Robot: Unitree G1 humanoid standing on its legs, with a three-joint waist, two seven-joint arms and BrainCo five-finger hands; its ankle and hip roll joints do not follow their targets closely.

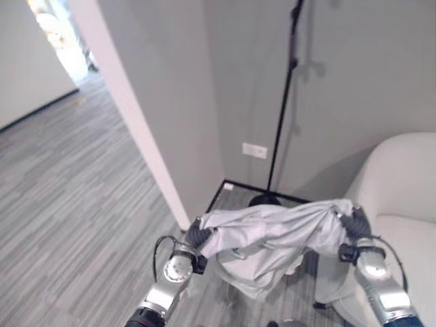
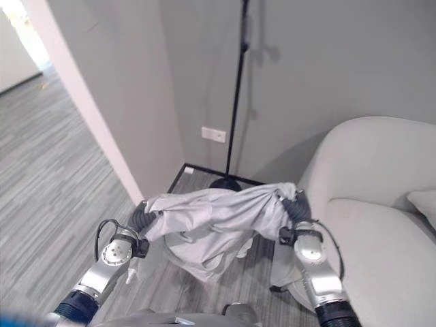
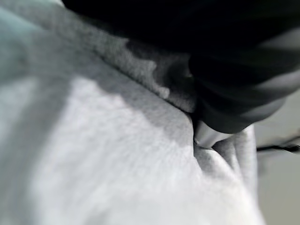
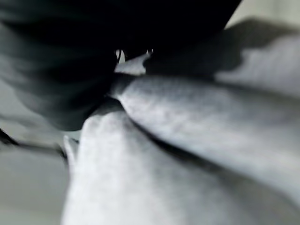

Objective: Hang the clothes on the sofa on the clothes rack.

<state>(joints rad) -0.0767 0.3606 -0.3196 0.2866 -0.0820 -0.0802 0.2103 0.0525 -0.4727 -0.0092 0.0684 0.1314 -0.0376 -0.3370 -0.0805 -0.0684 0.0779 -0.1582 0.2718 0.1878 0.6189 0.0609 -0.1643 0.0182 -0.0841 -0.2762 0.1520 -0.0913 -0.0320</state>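
Note:
A light grey garment (image 1: 272,235) hangs stretched between my two hands, its middle sagging down in folds. My left hand (image 1: 198,236) is shut on its left end and my right hand (image 1: 355,223) is shut on its right end. Both wrist views show grey cloth (image 3: 117,164) bunched against the dark hand covers (image 4: 65,89). The clothes rack, a thin black pole (image 1: 285,95) on a round dark base (image 1: 264,200), stands in the wall corner just beyond the garment. The white sofa (image 2: 381,204) is at my right.
A grey wall corner (image 1: 163,122) juts out at the left, with striped grey floor (image 1: 68,191) and an open corridor beyond it. A white wall socket (image 1: 255,150) sits beside the pole. A black skirting board runs along the foot of the wall by the rack's base.

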